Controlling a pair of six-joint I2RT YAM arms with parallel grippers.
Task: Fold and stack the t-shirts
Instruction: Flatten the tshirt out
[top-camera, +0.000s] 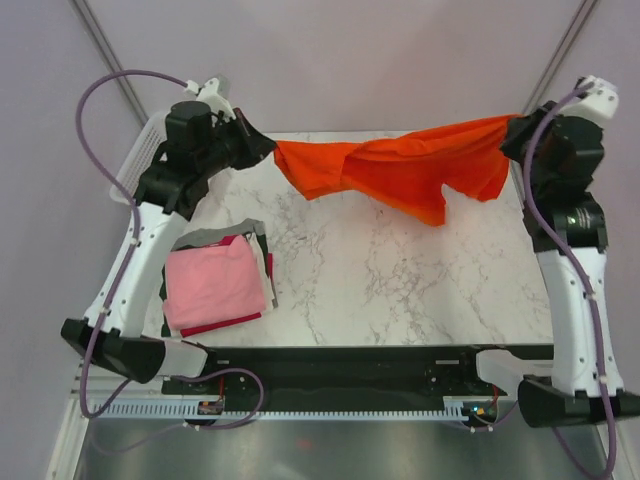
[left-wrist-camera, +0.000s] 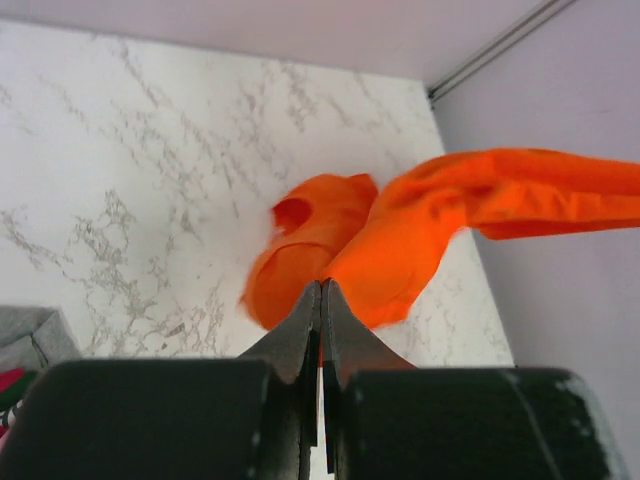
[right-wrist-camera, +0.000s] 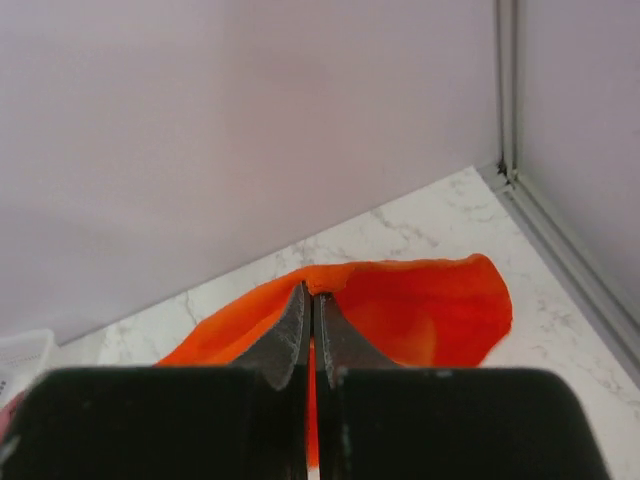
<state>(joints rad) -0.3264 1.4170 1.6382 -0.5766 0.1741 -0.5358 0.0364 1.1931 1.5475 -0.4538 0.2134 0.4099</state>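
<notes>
A bright orange t-shirt (top-camera: 400, 170) hangs stretched in the air across the far side of the marble table. My left gripper (top-camera: 268, 147) is shut on its left end; the cloth (left-wrist-camera: 340, 245) shows past my closed tips (left-wrist-camera: 321, 288). My right gripper (top-camera: 512, 135) is shut on its right end, cloth (right-wrist-camera: 420, 310) pinched at the tips (right-wrist-camera: 311, 293). The shirt's middle sags and a sleeve hangs down. A stack of folded shirts, pink (top-camera: 212, 282) on top with red, grey and dark ones under it, lies at the near left.
A white mesh basket (top-camera: 140, 160) stands on the table's far left, behind the left arm. Bare marble table (top-camera: 400, 280) spans the middle and right. Walls enclose the far side and both sides.
</notes>
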